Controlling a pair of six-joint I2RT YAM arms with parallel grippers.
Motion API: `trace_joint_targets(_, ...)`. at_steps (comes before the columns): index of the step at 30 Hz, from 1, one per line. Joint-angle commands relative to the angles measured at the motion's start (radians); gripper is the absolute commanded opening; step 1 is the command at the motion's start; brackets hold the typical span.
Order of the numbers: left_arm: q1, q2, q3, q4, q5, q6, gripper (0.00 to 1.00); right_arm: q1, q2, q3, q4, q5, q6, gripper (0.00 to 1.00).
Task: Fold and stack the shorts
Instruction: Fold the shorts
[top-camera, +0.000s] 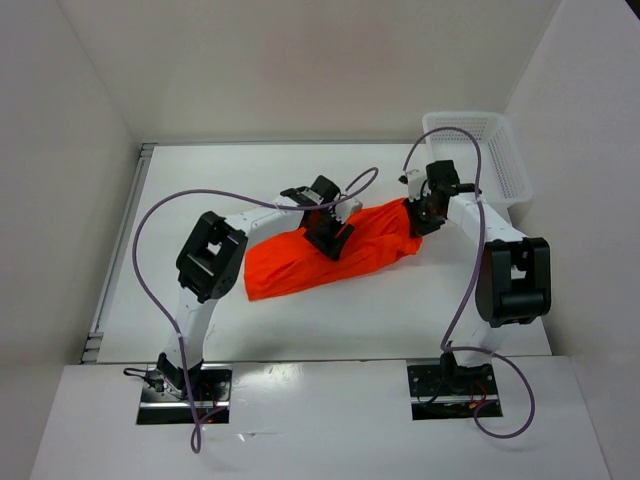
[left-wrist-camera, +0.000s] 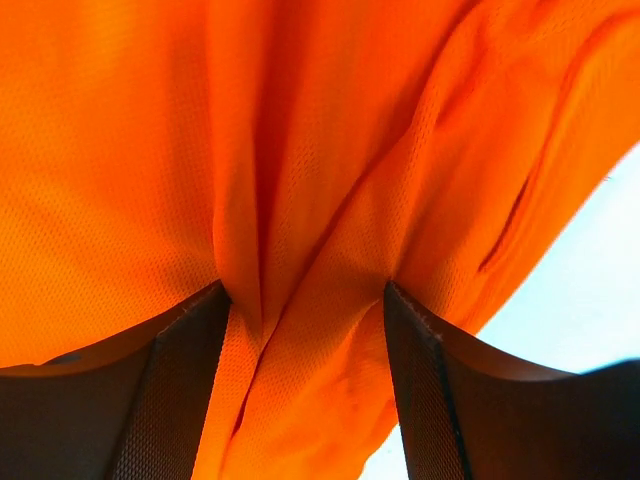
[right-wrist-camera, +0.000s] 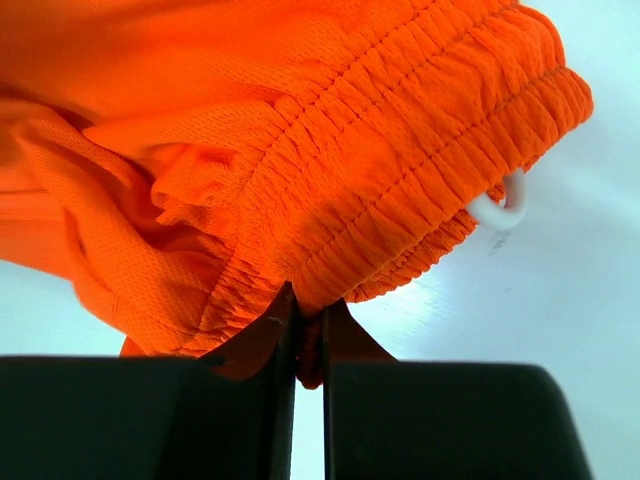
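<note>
Top external view shows the orange shorts (top-camera: 300, 265) crumpled on the desk (top-camera: 400, 310). At their waistband (right-wrist-camera: 400, 190) the right tool (right-wrist-camera: 308, 325) is pinched narrow on the elastic. The left tool (left-wrist-camera: 305, 295) stands wider with fabric bunched between its fingers, though I cannot tell whether it grips.

A white table (top-camera: 330, 320) is filling the middle of the top view, its surface lying matte and evenly lit. Plain white panels are closing it in on three sides: a back wall (top-camera: 300, 60), a left wall (top-camera: 50, 200) and a right wall (top-camera: 590, 150), with soft shade gathering in the corners. An aluminium rail (top-camera: 115, 250) is running along the table's left edge. At the near side, a glossy white board (top-camera: 320, 420) is catching small bright reflections.
</note>
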Motion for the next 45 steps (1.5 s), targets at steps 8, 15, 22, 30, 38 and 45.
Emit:
trace_joint_targets(8, 0.092, -0.148, 0.136, -0.122, 0.17, 0.003, 0.71, 0.007, -0.115, 0.169, -0.121, 0.125, -0.088, 0.0)
trace_joint_targets(15, 0.267, -0.252, -0.206, -0.07, -0.009, 0.003, 0.71, 0.076, -0.093, 0.258, -0.098, 0.281, -0.162, 0.0)
trace_joint_targets(22, 0.314, -0.176, -0.279, 0.015, -0.002, 0.003, 0.71, 0.184, -0.017, 0.335, -0.078, 0.384, -0.162, 0.0)
trace_joint_targets(30, 0.314, -0.029, -0.214, 0.024, 0.029, 0.003, 0.41, 0.375, 0.085, 0.473, -0.054, 0.44, -0.162, 0.0)
trace_joint_targets(38, 0.357, -0.009, -0.205, 0.043, 0.107, 0.003, 0.15, 0.603, 0.133, 0.501, -0.041, 0.454, -0.153, 0.0)
trace_joint_targets(45, 0.379, 0.01, -0.185, 0.043, 0.13, 0.003, 0.11, 0.735, 0.248, 0.603, -0.032, 0.435, -0.105, 0.0)
